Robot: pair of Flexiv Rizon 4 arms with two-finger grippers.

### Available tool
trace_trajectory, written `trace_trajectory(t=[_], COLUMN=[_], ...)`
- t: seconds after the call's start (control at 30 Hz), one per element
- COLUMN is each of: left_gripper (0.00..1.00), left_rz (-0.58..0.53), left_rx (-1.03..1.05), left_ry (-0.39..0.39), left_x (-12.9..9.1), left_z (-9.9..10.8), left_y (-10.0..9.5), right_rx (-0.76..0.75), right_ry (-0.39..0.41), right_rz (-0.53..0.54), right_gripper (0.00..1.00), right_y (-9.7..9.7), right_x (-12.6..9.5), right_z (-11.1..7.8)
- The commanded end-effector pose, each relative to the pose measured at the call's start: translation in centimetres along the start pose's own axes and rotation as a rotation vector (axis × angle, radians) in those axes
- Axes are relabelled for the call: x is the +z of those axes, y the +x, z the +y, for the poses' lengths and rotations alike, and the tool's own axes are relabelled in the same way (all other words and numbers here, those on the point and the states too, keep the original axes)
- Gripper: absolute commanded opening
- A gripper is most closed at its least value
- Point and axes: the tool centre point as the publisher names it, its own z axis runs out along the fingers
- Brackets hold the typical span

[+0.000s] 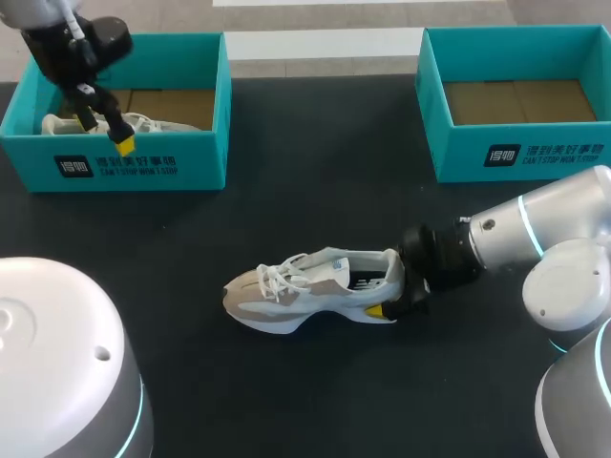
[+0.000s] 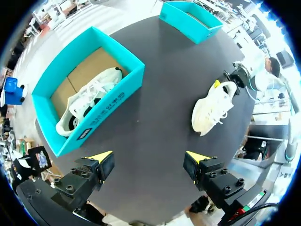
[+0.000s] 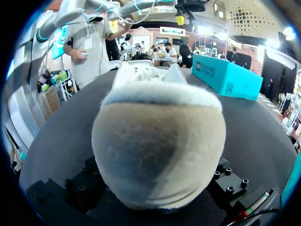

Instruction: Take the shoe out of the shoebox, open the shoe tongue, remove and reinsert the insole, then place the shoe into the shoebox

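The white-and-beige laced sneaker [image 1: 305,291] is seen on the black table [image 1: 315,191], heel against the right gripper [image 1: 387,298], whose hold cannot be told, the left gripper [image 2: 149,157] being spread wide and empty; if loosely held, the sneaker could be tipped as its tongue is pulled.

wears silver-white shells on the right arm [image 1: 544,239], ringed by a glowing cyan band, and turns black at the wrist. repeats the white domes and cyan band on the left arm [image 1: 57,353]. ends the left gripper [image 2: 149,156] in blocky black fingers [image 2: 91,174], studded with hex screws, tipped with yellow wedges. shows screw heads and a red-green strip on the black right gripper [image 1: 401,291].
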Motion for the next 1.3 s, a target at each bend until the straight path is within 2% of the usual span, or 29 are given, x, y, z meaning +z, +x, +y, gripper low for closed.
trace_trajectory(t=[0.03,0.23,0.27,0.37,0.4,0.43,0.67,0.7,0.9,1.1,1.3], left_gripper=[1.0,1.0,1.0,1.0,1.0,1.0,1.0,1.0,1.0,1.0,1.0], left_rz=[0.015,0.015,0.023,-0.018,0.003,-0.06,0.008,-0.023,-0.078,-0.142,-0.105], left_rx=[0.005,0.005,-0.045,-0.227,-0.283,-0.335,-0.556,-0.599,-0.706,-0.773,-0.813], left_ry=[-0.01,-0.01,0.022,0.05,0.063,0.078,0.14,0.159,0.145,0.127,0.116], left_x=[0.0,0.0,0.1,1.0,1.3,1.7,2.8,2.8,3.4,5.0,6.8], left_z=[-0.5,-0.5,-0.2,-0.2,-0.3,-0.4,-0.7,-0.7,-1.5,-2.9,-4.3], left_y=[-0.5,-0.5,-0.3,1.1,1.4,1.8,4.2,5.0,7.5,10.8,14.3], right_rx=[0.001,0.001,0.001,0.001,0.001,0.001,0.001,0.001,0.001,0.001,0.001], right_ry=[0.004,0.004,0.004,0.004,0.004,0.004,0.004,0.004,0.004,0.004,0.004], right_rz=[-0.001,-0.001,-0.001,-0.001,-0.001,-0.001,-0.001,-0.001,-0.001,-0.001,-0.001], right_gripper=[0.0,0.0,0.0,0.0,0.0,0.0,0.0,0.0,0.0,0.0,0.0], right_y=[-0.1,-0.1,-0.1,-0.1,-0.1,-0.1,-0.1,-0.1,-0.1,-0.1,-0.1], right_x=[0.1,0.1,0.1,0.1,0.1,0.1,0.1,0.1,0.1,0.1,0.1], right_z=[0.0,0.0,0.0,0.0,0.0,0.0,0.0,0.0,0.0,0.0,0.0])
